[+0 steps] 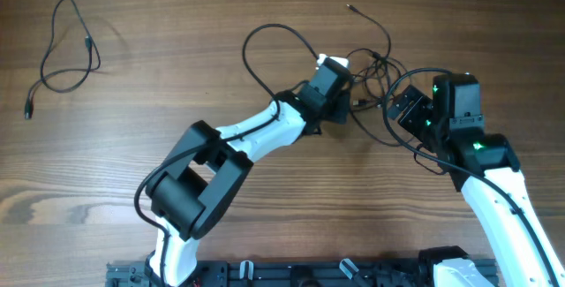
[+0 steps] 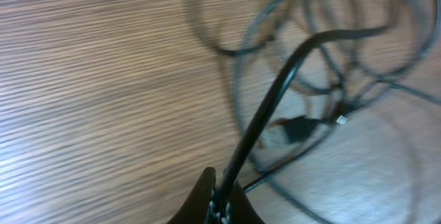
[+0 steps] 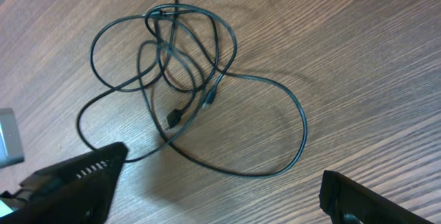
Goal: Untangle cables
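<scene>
Left end effector (image 2: 219, 186): mine, clenched on one strand of the cables (image 3: 175, 118). Right end effector (image 3: 222, 182): mine, released, jaws wide, above the tangle lying between both. One separate cable (image 1: 86, 42): far beyond my left end effector, loose on desk (image 1: 177, 13).

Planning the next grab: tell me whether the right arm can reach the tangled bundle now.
Probably yes: the right gripper is open and faces the tangled bundle with only bare table between. The left gripper pinches one strand at its side.
</scene>
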Available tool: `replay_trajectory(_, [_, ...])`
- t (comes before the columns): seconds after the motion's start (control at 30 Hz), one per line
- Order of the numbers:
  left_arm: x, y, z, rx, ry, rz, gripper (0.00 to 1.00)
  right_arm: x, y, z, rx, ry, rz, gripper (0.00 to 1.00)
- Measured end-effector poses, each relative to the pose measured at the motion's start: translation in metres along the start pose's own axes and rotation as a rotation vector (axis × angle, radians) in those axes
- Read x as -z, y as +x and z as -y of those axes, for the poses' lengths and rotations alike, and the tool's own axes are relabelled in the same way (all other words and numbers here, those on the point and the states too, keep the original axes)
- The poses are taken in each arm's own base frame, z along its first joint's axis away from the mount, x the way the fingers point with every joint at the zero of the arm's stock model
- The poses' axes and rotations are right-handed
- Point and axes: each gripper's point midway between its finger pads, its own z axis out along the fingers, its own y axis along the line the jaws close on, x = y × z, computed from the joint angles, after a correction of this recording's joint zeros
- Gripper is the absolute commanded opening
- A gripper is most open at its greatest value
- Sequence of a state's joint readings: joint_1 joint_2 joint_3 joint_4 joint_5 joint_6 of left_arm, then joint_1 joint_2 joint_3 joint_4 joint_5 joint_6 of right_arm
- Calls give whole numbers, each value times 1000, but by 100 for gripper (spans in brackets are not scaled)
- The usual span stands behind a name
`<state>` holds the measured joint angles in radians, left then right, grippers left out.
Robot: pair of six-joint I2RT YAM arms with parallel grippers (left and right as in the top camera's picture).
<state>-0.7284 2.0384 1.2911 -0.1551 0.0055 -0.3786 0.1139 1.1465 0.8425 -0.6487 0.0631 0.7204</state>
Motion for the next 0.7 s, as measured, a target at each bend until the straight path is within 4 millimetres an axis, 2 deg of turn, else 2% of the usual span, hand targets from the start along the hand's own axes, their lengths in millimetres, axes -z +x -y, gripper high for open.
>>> replay_trajectory(0.07, [11, -3, -17, 22, -40, -15, 4, -2, 4, -3, 2, -16, -24, 100])
replay_trajectory(0.17, [50, -23, -30, 54, -66, 15, 4, -9, 13, -9, 6, -42, -81, 100])
replay_trajectory(0.27, [92, -45, -29, 67, -55, 74, 4, -20, 20, -14, 25, -65, -128, 100])
replay_trajectory(0.33, [128, -58, -22, 63, -34, 126, 4, -30, 27, -23, 64, -104, -173, 100])
replay_trajectory(0.4, [156, -67, -15, 42, -10, 170, 4, -39, 33, -37, 124, -182, -217, 100])
replay_trajectory(0.5, [176, -69, -9, 6, 16, 184, 4, -44, 36, -63, 218, -325, -238, 100])
replay_trajectory(0.7, [181, -61, -8, -51, 23, 152, 4, -38, 19, -96, 310, -489, -150, 100])
